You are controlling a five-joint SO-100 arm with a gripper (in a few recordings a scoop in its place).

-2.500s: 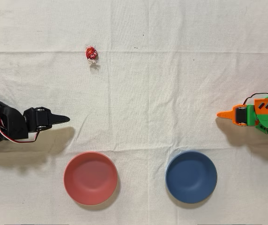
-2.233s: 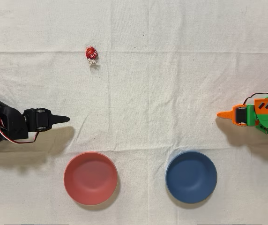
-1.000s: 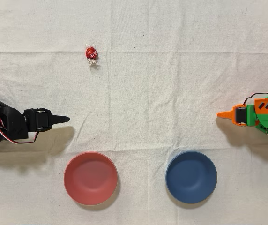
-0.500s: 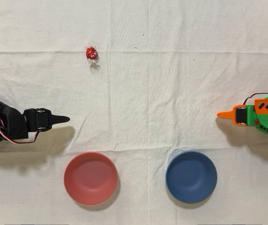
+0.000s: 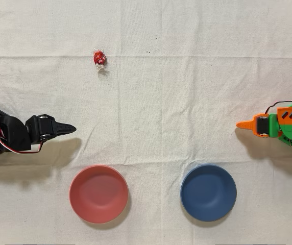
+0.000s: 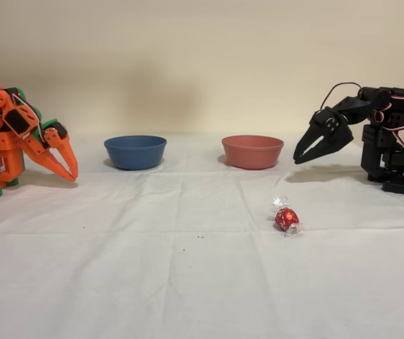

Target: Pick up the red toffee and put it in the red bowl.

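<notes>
Black arm folded at its base, toffee lying loose on the cloth.

Gripper (image 5: 70,129) (image 6: 299,158) is hanging above the cloth (image 5: 187,92), jaws closed to a point, gripping nothing. Toffee (image 5: 100,58) (image 6: 287,218) is sitting well apart from it and from the red bowl (image 5: 98,194) (image 6: 252,151). Blue bowl (image 5: 208,192) (image 6: 135,151) is sitting beside the red.

A table covered in a creased white cloth (image 5: 187,92) carries everything here. In the overhead view the red toffee (image 5: 100,58) lies alone on the cloth in the upper left of the frame — well apart from both bowls. The red bowl (image 5: 98,194) sits at the lower left, the blue bowl (image 5: 208,192) at the lower right, side by side with bare cloth between them. From the side camera the toffee (image 6: 287,218) lies nearer the front, the two bowls behind it.
</notes>
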